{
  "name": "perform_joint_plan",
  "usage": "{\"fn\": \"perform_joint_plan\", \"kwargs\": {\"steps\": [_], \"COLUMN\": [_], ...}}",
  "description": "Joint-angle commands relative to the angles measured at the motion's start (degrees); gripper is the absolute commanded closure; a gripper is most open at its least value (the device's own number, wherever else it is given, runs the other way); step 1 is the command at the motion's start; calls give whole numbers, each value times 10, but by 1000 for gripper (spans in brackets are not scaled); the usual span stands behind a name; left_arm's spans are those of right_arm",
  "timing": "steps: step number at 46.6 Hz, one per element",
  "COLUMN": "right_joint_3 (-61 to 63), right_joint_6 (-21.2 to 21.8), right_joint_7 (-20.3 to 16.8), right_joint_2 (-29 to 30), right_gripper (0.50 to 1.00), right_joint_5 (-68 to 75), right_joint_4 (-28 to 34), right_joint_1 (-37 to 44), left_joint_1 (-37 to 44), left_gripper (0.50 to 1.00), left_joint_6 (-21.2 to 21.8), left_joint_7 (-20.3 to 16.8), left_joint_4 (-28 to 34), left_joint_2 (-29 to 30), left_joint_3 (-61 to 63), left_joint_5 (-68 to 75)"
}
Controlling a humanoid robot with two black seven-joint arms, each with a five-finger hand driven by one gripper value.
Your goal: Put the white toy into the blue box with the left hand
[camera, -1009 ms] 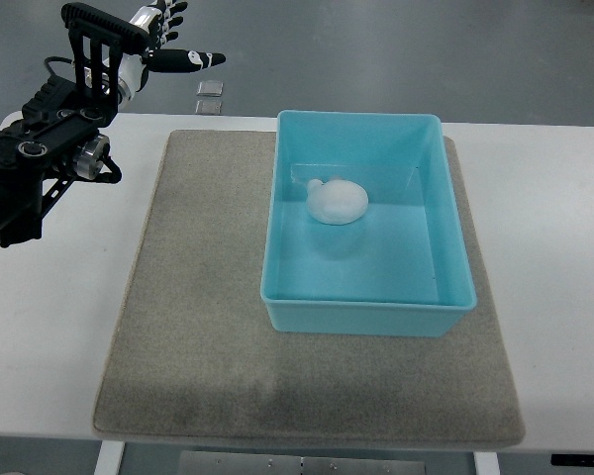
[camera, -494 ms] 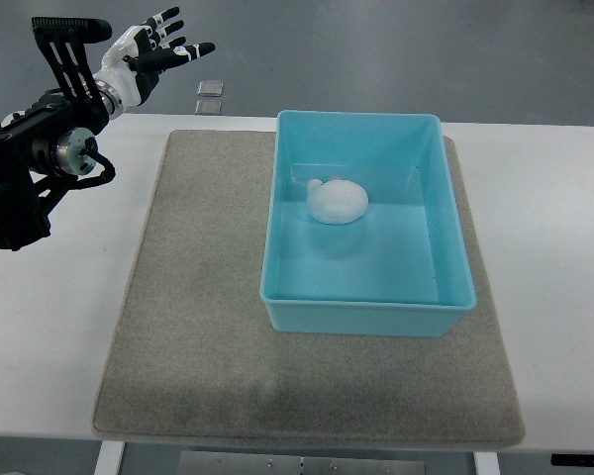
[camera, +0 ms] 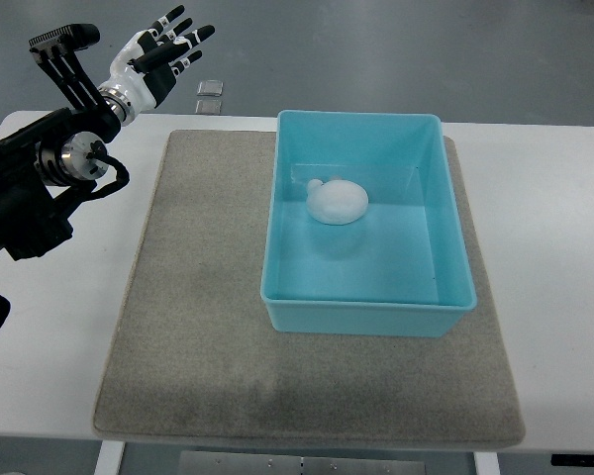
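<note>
The white toy (camera: 337, 202) lies inside the blue box (camera: 445, 237), toward its far left part. The box stands on a grey mat (camera: 198, 297). My left hand (camera: 163, 54) is raised at the top left, beyond the table's far edge, well away from the box. Its fingers are spread and it holds nothing. Its black arm (camera: 40, 178) comes in from the left edge. The right arm does not show.
The white table (camera: 564, 247) bears the mat and the box. Two small grey squares (camera: 210, 97) lie on the floor beyond the table's far edge.
My left arm has swung, and the hand has turned and risen slightly, with the fingers now pointing up and to the right. The toy and the box have not moved.
</note>
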Motion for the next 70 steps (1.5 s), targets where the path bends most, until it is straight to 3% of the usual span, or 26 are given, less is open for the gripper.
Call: {"fn": "perform_joint_plan", "kwargs": {"steps": [1,12,20,70], "right_joint_3": [0,0,0,0], "right_joint_6": [0,0,0,0], "right_joint_7": [-1,0,-1,0], "right_joint_2": [0,0,0,0], "right_gripper": [564,564,564,564], "right_joint_5": [0,0,1,0], "right_joint_4": [0,0,0,0], "right_joint_1": [0,0,0,0], "left_joint_1": [6,9,10,30], "left_gripper": [501,501,500,501], "left_joint_6": [-20,-68,-80,-74], "left_joint_7": [-2,-19,-50,-57], "left_joint_4": [5,30,37,37], "left_joint_2": [-3,-7,-8,-21], "left_joint_3": [-3,-7,-8,-32], "left_joint_5": [2,0,-3,-32]}}
